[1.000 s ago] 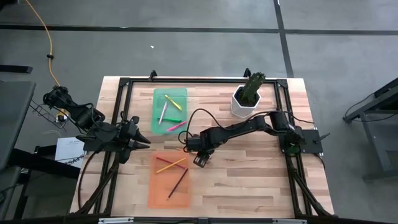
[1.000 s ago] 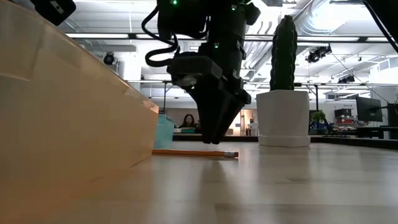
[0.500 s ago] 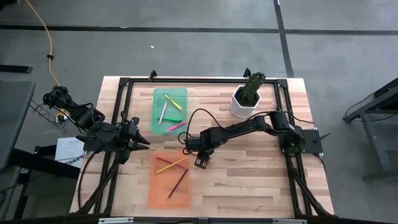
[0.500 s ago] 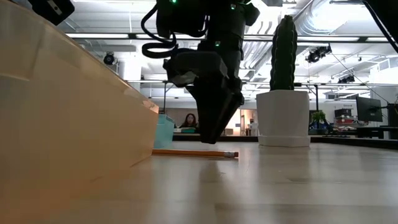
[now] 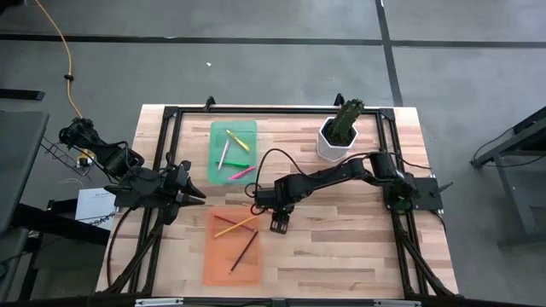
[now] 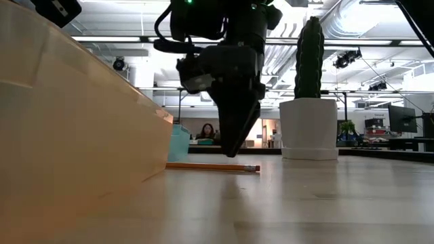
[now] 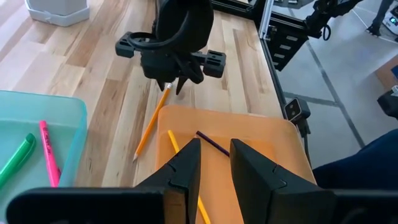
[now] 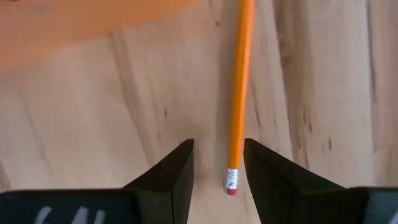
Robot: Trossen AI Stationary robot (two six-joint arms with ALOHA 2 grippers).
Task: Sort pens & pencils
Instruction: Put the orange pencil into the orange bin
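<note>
Orange pencil, pink eraser end between open right gripper fingers.

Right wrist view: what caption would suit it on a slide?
Open right end effector poised over an orange pencil lying on the wooden table.

Bright, even overhead light; glaring ceiling strips in the low view, blurred orange tray wall up close.

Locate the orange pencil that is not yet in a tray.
The orange pencil lies flat on the bare table beside the orange tray, its eraser end between the right gripper's open fingers.
</note>
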